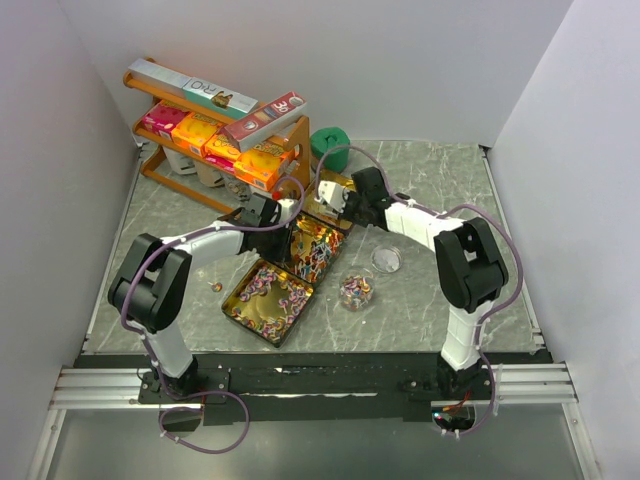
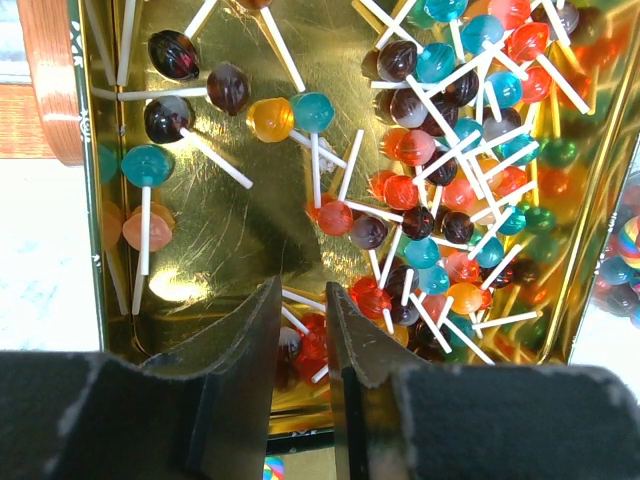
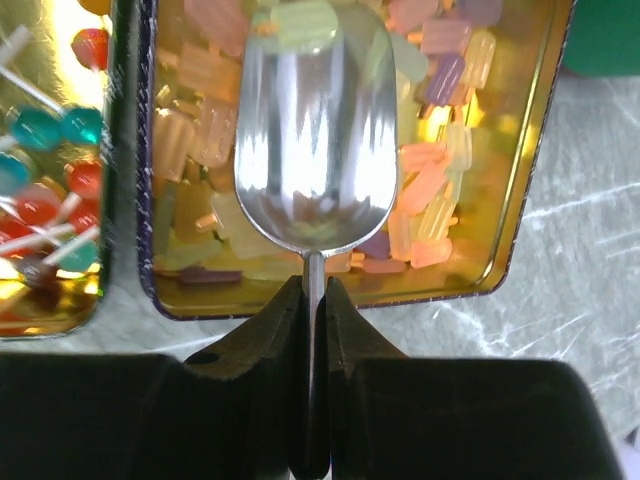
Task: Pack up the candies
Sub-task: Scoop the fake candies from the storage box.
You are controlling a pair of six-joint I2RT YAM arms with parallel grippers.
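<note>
At frame centre, three gold tins (image 1: 251, 326) of candies (image 1: 270, 295); right jaws clamp one scoop (image 3: 315, 130); left jaws straddle lollipops (image 2: 430, 150), grip unclear.

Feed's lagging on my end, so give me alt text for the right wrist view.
The right hand clamps the handle of a metal scoop, which hangs over a gold tin of pastel candies. Lollipops lie at the left edge.
</note>
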